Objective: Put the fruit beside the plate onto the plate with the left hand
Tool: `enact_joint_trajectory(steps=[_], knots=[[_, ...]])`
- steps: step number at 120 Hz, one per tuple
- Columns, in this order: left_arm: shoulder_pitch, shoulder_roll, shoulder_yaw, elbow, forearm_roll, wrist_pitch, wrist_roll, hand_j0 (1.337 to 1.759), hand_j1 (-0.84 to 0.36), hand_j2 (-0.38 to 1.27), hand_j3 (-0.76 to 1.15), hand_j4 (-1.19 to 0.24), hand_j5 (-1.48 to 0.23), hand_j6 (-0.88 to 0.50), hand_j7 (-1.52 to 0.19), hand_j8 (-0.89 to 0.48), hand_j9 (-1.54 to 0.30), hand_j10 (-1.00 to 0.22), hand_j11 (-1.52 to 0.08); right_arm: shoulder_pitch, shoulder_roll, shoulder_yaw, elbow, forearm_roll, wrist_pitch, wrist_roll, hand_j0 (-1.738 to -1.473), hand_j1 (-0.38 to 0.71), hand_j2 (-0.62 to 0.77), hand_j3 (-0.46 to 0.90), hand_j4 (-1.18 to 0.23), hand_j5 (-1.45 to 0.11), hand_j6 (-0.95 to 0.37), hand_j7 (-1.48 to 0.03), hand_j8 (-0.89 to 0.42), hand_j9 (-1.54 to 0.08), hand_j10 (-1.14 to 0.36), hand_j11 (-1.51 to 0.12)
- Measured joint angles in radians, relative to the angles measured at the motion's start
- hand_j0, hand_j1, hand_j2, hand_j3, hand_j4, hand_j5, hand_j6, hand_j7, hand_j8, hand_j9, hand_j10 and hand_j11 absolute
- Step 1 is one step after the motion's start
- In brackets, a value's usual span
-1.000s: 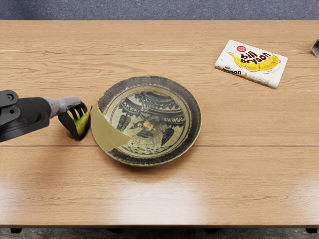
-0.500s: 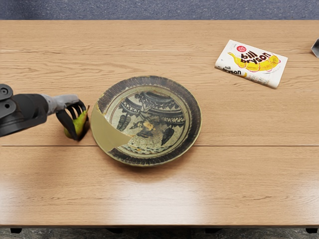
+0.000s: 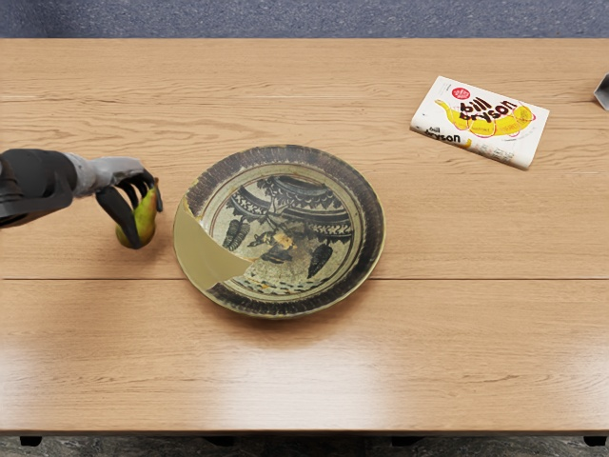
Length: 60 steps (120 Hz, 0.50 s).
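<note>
**Fruit gripped just left of plate**

L hand comes in from plate's left; dark fingers clamped round yellow-green fruit, close to rim but not on plate. Book lies well right of plate on counter.

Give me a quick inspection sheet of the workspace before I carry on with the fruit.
Surface: wooden table, no spills seen.
Job's things: yellow-green fruit sits left of the patterned plate, apart from its rim and not yet on it.
Clutter: book lies flat at the far right, well away from the plate. A grey thing is cut off by the right edge; cannot tell what it is.
Hands: left hand is curled around the fruit. Right hand is not in view.
Cables: nothing seen.
Surroundings: blue-grey background beyond the far table edge.
</note>
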<state>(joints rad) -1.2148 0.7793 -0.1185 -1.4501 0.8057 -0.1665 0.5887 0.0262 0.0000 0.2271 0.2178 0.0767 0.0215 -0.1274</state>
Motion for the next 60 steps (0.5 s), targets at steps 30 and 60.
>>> enact_joint_trajectory(steps=[30,60], knots=[[-0.066,0.011,-0.024,0.001,-0.063,-0.058,0.019,1.656,-0.33,0.67,0.00,-0.73,-1.00,-0.55,-0.99,-0.49,-0.99,-0.69,-0.99,0.000,0.000,0.000,0.000,0.000,0.000,0.000,-1.658,-0.32,-0.01,0.00,-0.03,-0.03,-0.03,-0.03,-0.03,-0.03,-0.03,-0.03],[-0.131,0.002,-0.025,0.004,-0.125,-0.085,0.022,1.656,-0.32,0.64,0.00,-0.75,-1.03,-0.54,-1.01,-0.49,-1.01,-0.69,-1.00,0.000,0.000,0.000,0.000,0.000,0.000,0.000,-1.658,-0.32,-0.01,0.00,-0.03,-0.03,-0.03,-0.03,-0.03,-0.03,-0.03,-0.03]])
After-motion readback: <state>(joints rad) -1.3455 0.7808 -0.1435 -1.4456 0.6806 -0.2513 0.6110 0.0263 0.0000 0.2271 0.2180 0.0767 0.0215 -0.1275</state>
